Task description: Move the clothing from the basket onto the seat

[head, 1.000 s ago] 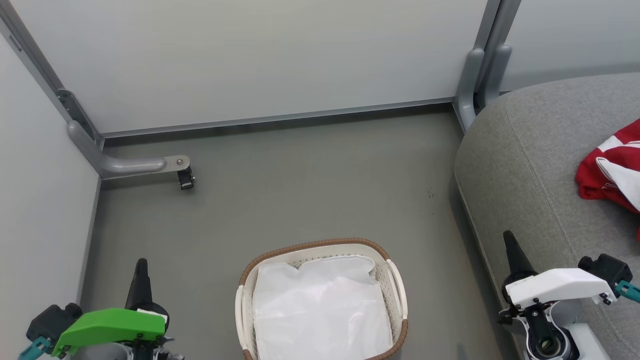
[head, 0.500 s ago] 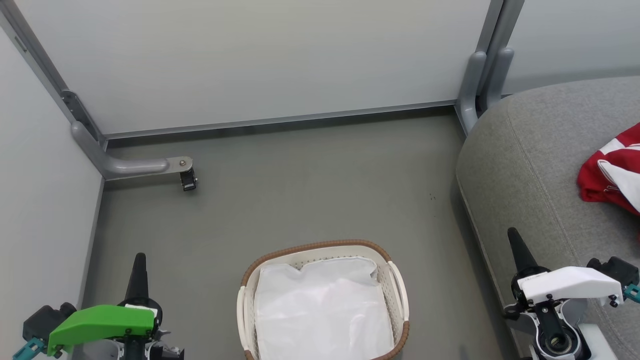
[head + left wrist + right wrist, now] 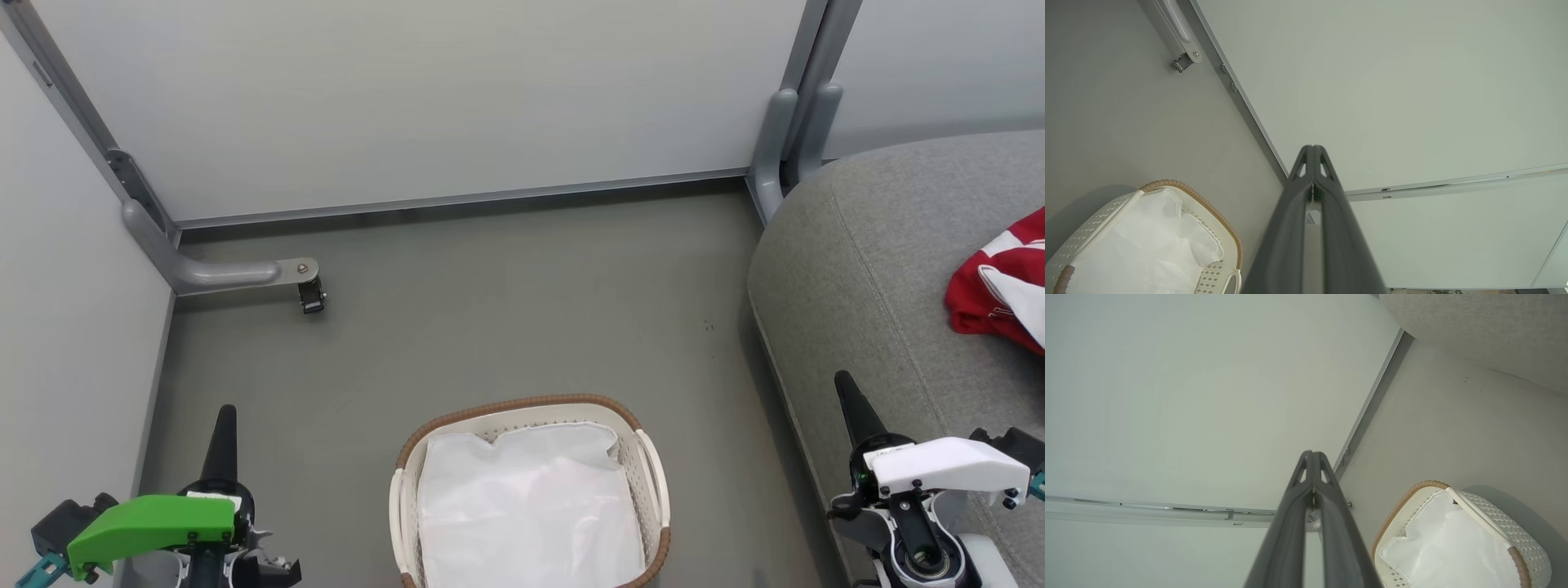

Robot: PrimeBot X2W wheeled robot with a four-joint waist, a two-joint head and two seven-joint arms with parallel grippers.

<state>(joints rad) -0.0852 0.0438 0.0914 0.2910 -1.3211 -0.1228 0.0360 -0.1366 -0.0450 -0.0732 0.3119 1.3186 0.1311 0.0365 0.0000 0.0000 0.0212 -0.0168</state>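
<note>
Emptily clenched, left end effector (image 3: 226,418) and right end effector (image 3: 842,382) flank the basket (image 3: 522,403) on open floor (image 3: 490,310).

Grey floor (image 3: 506,310), pale partition panels (image 3: 424,98), castor foot (image 3: 313,296).

Left gripper (image 3: 224,433), green wrist cover (image 3: 155,523) behind it, jaws pressed together, pointing forward, holding nothing; right gripper (image 3: 851,402), white wrist cover (image 3: 947,469) behind it, jaws likewise together, leaning slightly left, holding nothing.

The clothing (image 3: 992,290) runs off the right edge, the basket (image 3: 522,403) off the bottom
</note>
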